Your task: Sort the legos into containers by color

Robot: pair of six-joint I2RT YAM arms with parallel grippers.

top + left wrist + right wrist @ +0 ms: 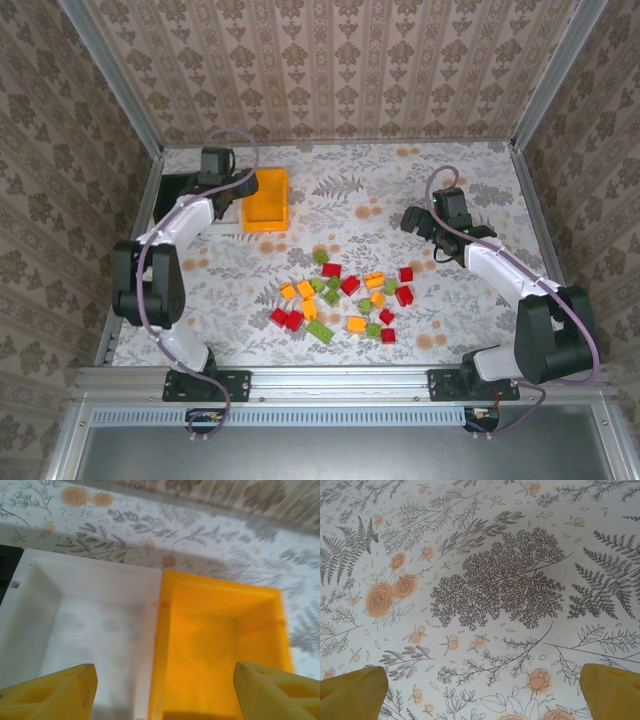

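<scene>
Red, orange and lime green legos lie scattered on the flowered tablecloth at the middle front. The orange container stands at the back left, with a black container further left. In the left wrist view the white container and the orange container stand side by side, touching, with no brick in the parts I see. My left gripper hovers open above their shared walls, one finger over each bin. My right gripper stands open over bare cloth, right of the pile.
Patterned walls close the table at the back and sides. A metal rail runs along the near edge between the arm bases. The left arm covers most of the white bin from above.
</scene>
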